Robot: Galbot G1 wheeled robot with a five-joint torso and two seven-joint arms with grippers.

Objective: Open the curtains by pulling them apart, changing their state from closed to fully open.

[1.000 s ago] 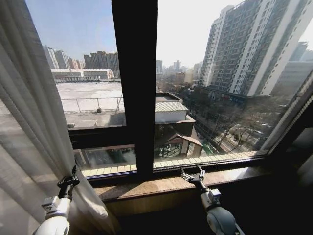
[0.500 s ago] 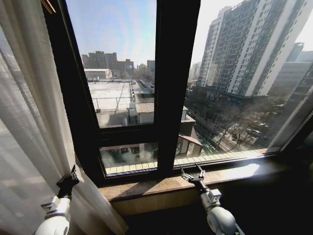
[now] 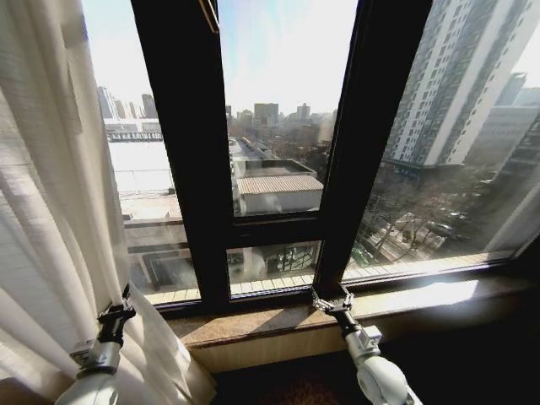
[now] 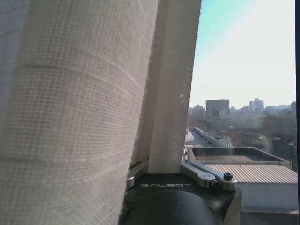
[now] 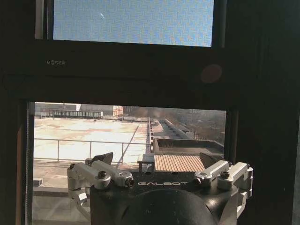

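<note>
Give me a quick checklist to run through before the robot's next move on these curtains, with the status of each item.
1. Left gripper shut on the curtain panel: ok, a fold sits between its fingers in the left wrist view.
2. Left panel pulled clear of the glass: not yet, it still hangs over the glass at the left edge of the head view.
3. Right gripper free: ok, open and holding nothing, just above the window sill.
4. Right-hand curtain panel fully open: cannot tell.
5. Fabric snagged on the black window frame: cannot tell.
</note>
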